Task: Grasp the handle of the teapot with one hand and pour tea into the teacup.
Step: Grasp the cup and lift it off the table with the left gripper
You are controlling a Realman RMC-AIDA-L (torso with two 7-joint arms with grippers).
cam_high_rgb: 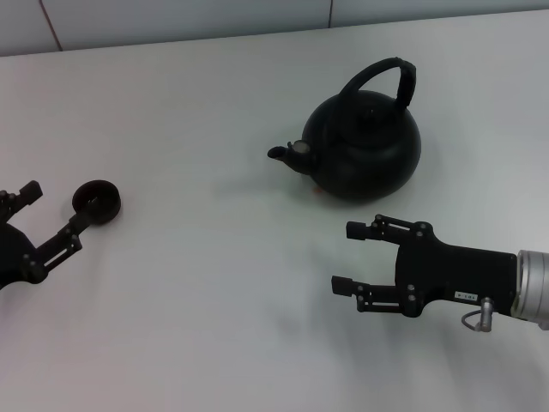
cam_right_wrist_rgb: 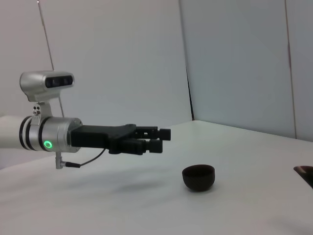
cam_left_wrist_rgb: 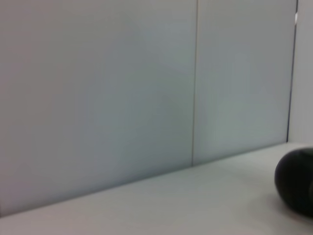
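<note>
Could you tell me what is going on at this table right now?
Nothing is held yet. The teapot stands on the white table, its spout toward the teacup, its handle arched over the lid. The right pincer hovers open in front of the teapot, not touching it. The left pincer sits open by the teacup, one finger close to its rim.

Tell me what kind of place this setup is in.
Probably a lab or test room, not a kitchen: a bare white table against plain panelled walls, holding only a teapot and a teacup, with two robot grippers, left and right.
</note>
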